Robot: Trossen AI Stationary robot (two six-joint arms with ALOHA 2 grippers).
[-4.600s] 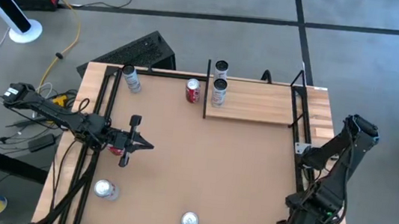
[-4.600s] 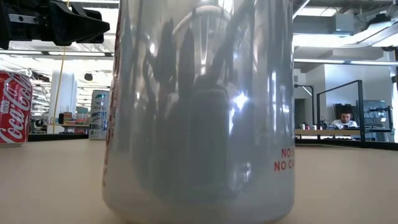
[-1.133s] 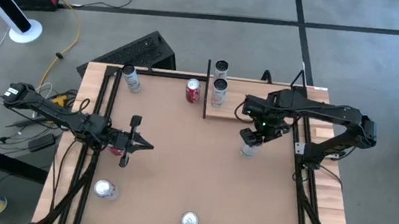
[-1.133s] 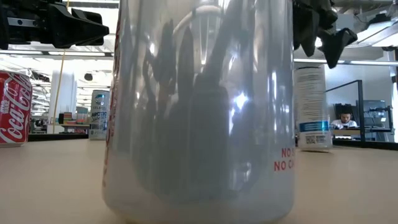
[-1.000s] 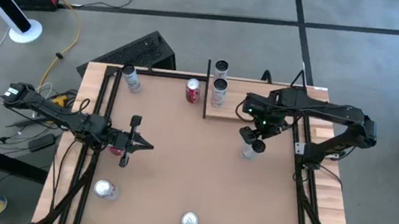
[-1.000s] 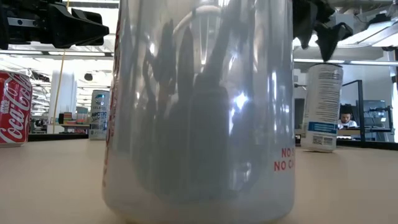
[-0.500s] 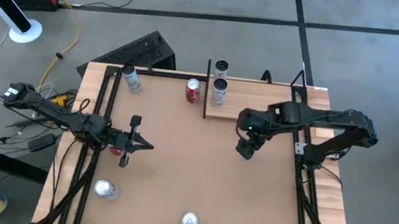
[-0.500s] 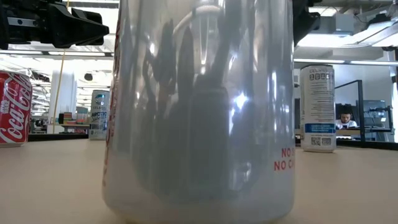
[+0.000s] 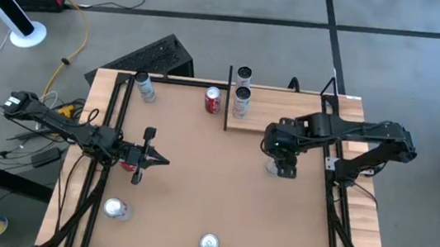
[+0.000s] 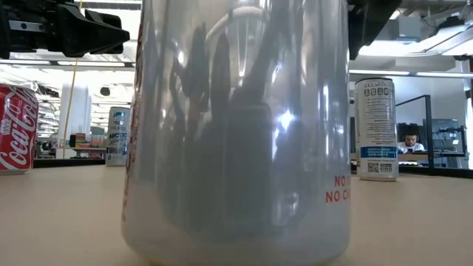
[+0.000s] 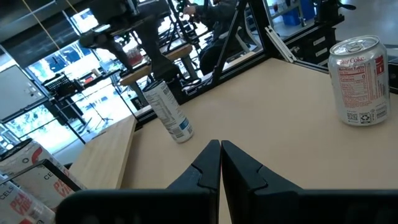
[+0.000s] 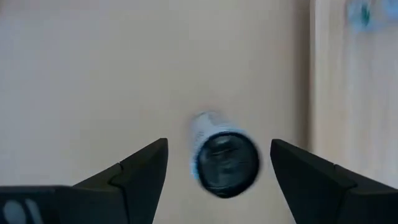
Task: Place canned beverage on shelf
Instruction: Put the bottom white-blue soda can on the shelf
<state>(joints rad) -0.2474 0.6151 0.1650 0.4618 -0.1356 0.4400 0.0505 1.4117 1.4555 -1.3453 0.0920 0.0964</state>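
**Tabletop stock: cans, shelf, two arms**

Setting: brown tabletop (image 9: 196,187) on a black frame, grey floor around it; an open workroom shows behind in the low view.

Shelf (image 9: 287,115): pale wood-grain plank at the far right of the tabletop, black rail on its left short end. One can (image 9: 242,101) stands on it just inside the rail; another can (image 9: 244,76) stands on it too, behind the first.

Target can (image 12: 224,158): tall white can with a blue band, upright on the tabletop just in front of the shelf's near edge, off the shelf. In the low view (image 10: 376,129) it stands free, right of the big near can.

Right hand (image 9: 283,166): directly above the target can, pointing down. Its fingers (image 12: 134,168) stand wide, one on each side of the can's top, with a gap on both sides; nothing is held.

Left hand (image 9: 158,160): at the tabletop's left side, level, pointing right. Fingers (image 11: 211,165) pressed together, empty.

Other cans:
- Red cola can (image 9: 213,99) left of the rail, on the tabletop.
- Silver can (image 9: 145,87) standing at the far left corner.
- Silver can (image 9: 115,208) at the near left.
- Silver can (image 9: 209,244) at the near edge, filling most of the low view (image 10: 236,133).
- Red can (image 9: 127,165) partly hidden under the left arm.
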